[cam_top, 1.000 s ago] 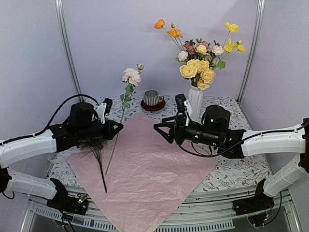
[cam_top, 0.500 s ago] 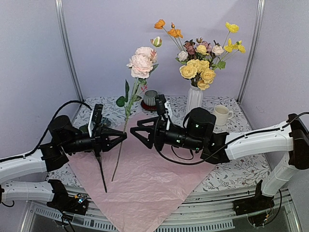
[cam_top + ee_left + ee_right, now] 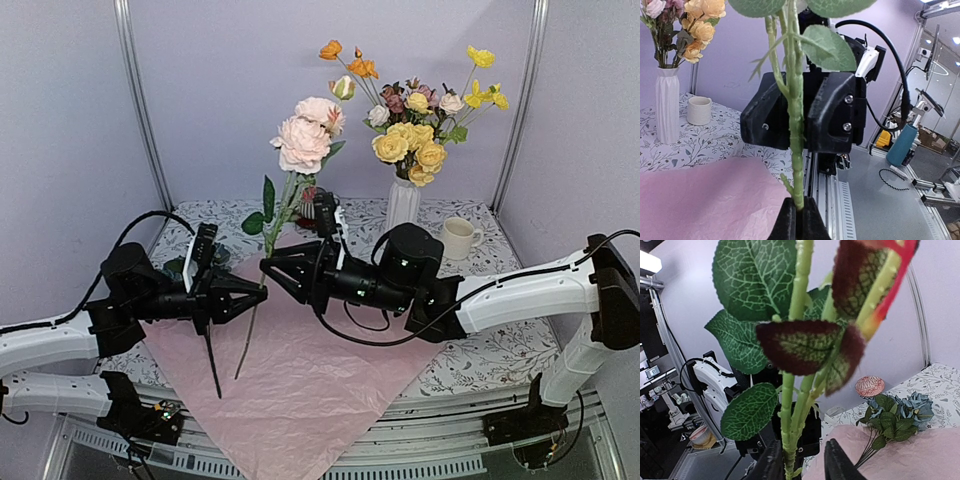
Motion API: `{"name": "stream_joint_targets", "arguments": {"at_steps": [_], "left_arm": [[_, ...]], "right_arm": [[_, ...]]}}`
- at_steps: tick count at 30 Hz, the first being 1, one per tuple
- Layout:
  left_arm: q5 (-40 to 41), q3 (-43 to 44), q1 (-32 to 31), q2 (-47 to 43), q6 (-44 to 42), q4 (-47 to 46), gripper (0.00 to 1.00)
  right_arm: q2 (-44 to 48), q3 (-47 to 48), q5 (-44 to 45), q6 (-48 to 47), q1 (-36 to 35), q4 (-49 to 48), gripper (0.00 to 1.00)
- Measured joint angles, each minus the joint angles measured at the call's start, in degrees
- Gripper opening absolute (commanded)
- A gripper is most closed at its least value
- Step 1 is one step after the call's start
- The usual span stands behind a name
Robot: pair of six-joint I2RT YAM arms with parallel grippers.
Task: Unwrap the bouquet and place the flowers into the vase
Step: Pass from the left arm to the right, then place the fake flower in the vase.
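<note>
**Lilac booth, floral-print tabletop: one rose stem between two grippers**

Setting: plain lilac-grey walls with metal corner posts. The table (image 3: 500,352) is covered in white cloth printed with grey leaf sprigs.

Paper (image 3: 320,385): large square sheet, lilac-pink, finely crinkled, matte. It lies unfolded across the middle of the table, with one corner hanging over the near edge.

Vase (image 3: 403,208): tall, slim, white, vertically ribbed ceramic. It stands at the far side, right of centre. It holds flowers (image 3: 410,146): yellow and pale pink roses bunched low, with orange and yellow poppies on thin stems above.

Mug (image 3: 457,238): cream, smooth, handled. It stands near the vase on its right, not touching it.

Hydrangeas (image 3: 905,407): blue heads with dark green leaves, lying at the far left edge of the paper. Their dark stems (image 3: 211,355) trail across the sheet toward the near side.

Pink rose (image 3: 302,146): full ruffled bloom with a closed bud beside it, held upright above the paper, left of the vase. Its stem (image 3: 795,130) is pale green and knobbly. The leaves are veined, some green, some dark red.

Left gripper (image 3: 799,219): black fingers pressed together on the lower stem, carrying the rose.

Right gripper (image 3: 802,460): black fingers apart, one on each side of the stem just above the left gripper's hold. The stem sits close to one finger with a gap to the other, so it is not clamped.
</note>
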State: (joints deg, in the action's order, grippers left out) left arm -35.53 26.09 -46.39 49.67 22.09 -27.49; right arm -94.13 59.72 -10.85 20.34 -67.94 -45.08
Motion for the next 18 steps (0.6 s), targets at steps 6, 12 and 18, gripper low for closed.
{"name": "stream_joint_targets", "arguments": {"at_steps": [6, 12, 18], "left_arm": [[0.0, 0.0, -0.6, 0.9, -0.9, -0.3, 0.80], [2.9, 0.0, -0.9, 0.7, -1.2, 1.3, 0.98], [6.4, -0.3, -0.9, -2.4, -2.8, 3.3, 0.98]], "right_arm": [[-0.1, 0.0, 0.5, 0.6, -0.3, 0.5, 0.02], [4.2, -2.9, 7.7, -2.8, -0.3, 5.8, 0.02], [19.7, -9.2, 21.2, -13.0, 0.4, 15.9, 0.02]]}}
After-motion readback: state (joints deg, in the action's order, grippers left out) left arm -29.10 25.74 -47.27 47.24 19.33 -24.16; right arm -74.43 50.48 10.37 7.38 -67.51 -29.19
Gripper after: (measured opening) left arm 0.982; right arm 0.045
